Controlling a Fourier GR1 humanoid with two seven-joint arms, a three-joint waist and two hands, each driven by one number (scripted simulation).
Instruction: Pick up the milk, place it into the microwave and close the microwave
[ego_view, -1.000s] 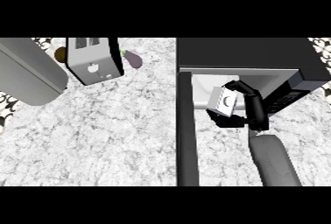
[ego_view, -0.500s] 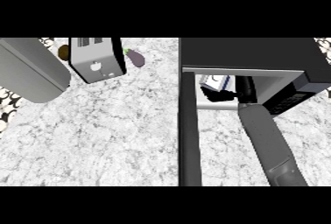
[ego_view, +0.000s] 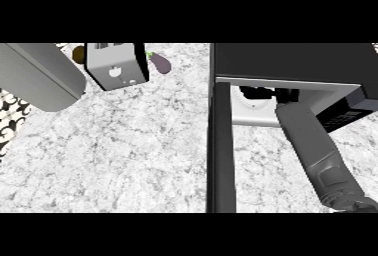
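pushed deeper into the microwave (ego_view: 295, 62) since half a second ago, carrying the milk (ego_view: 252, 106) from the mouth of the cavity further inside, with more of the grey forearm now stretched across the opening

shows only as black bits of right hand (ego_view: 258, 92) tucked under the microwave's top edge, just above the bare cavity floor; cannot tell whether clenched on the carton or already released. no left hand in view

sits deeper in the microwave, hidden behind its top edge, right of the microwave's open door (ego_view: 221, 150), a dark bar standing out across the surface (ego_view: 133, 150)

looked white and boxy earlier; now hidden by hand and microwave top

probably light to middling in weight, stiff at the corners but thin-walled and likely to give if squeezed mid-panel, smooth and a little slippery. best taken round the body across two opposite flat sides, below the cap, and kept level so as not to tip on release

well left of the microwave: toaster (ego_view: 114, 65) and aubergine (ego_view: 160, 63), no part of the job
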